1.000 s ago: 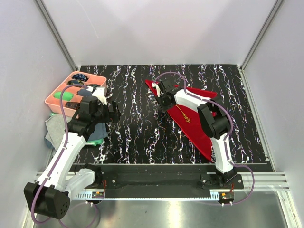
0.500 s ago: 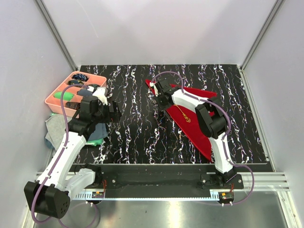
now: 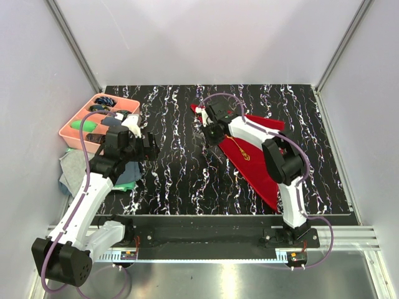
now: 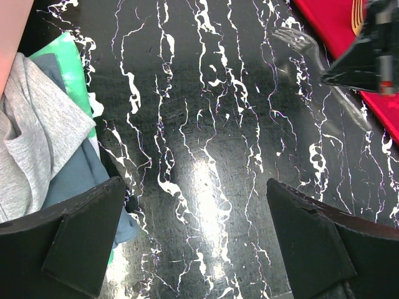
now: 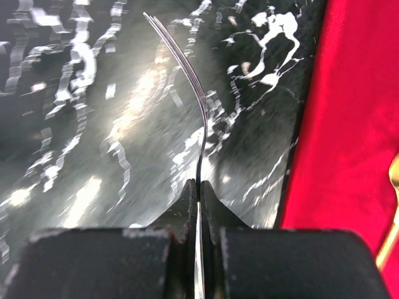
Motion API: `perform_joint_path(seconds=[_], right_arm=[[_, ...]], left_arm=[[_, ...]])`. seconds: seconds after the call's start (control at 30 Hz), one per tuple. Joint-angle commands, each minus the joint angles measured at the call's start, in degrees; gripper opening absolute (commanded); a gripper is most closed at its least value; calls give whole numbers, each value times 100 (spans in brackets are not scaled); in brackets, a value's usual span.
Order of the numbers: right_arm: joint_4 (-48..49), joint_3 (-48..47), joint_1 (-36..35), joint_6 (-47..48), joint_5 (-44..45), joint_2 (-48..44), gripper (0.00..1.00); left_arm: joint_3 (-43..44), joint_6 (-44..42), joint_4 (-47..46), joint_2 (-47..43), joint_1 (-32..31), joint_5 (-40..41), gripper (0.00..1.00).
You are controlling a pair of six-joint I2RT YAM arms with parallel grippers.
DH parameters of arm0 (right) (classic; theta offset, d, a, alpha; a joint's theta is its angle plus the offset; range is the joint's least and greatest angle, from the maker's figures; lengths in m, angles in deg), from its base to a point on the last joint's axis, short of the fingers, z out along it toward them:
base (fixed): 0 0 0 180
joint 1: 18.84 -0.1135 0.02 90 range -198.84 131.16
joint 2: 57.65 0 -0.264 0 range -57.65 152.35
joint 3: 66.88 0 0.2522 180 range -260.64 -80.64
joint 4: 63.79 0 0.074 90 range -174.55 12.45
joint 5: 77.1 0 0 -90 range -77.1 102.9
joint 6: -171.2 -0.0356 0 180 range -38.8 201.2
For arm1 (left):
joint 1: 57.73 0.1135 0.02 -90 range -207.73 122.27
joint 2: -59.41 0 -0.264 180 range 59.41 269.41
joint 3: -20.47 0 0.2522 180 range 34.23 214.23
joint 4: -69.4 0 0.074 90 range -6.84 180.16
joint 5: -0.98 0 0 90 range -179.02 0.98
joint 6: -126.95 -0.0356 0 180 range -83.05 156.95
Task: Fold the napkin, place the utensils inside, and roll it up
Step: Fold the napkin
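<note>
The red napkin [image 3: 259, 168] lies flat as a long triangle on the right half of the black marbled table, and its edge shows in the right wrist view [image 5: 349, 124]. A gold-coloured utensil [image 3: 240, 150] rests on the napkin. Just off the cloth's left edge, my right gripper [image 3: 209, 129] is shut on the silver fork [image 5: 187, 68]. The fork is seen edge-on, tines pointing away, pinched between the fingertips [image 5: 198, 190] low over the table. My left gripper [image 3: 149, 146] hovers open over bare table [image 4: 193, 184], holding nothing.
A pink divided tray [image 3: 75, 128] with small items sits at the far left. A pile of grey, green and blue cloths [image 4: 43, 137] lies beside the left gripper. White walls enclose the table on three sides.
My right gripper has closed onto the fork beside the napkin's left edge, and its wrist has shifted slightly. The left arm has not moved.
</note>
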Motion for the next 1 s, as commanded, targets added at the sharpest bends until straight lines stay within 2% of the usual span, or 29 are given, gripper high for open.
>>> perform_joint_path(seconds=[0.0,0.43,0.97], right_arm=[[-13,129,2,49,-340,-845,0],[-13,718,1038,233,-1376,-1312,0],[-75,376,1628,172,-2291,-372,0]], left_arm=[[-15,-32,-161,-69,25,-131,99],[-24,-23,-161,-69,25,-175,99],[-24,-23,-161,-34,25,-193,99]])
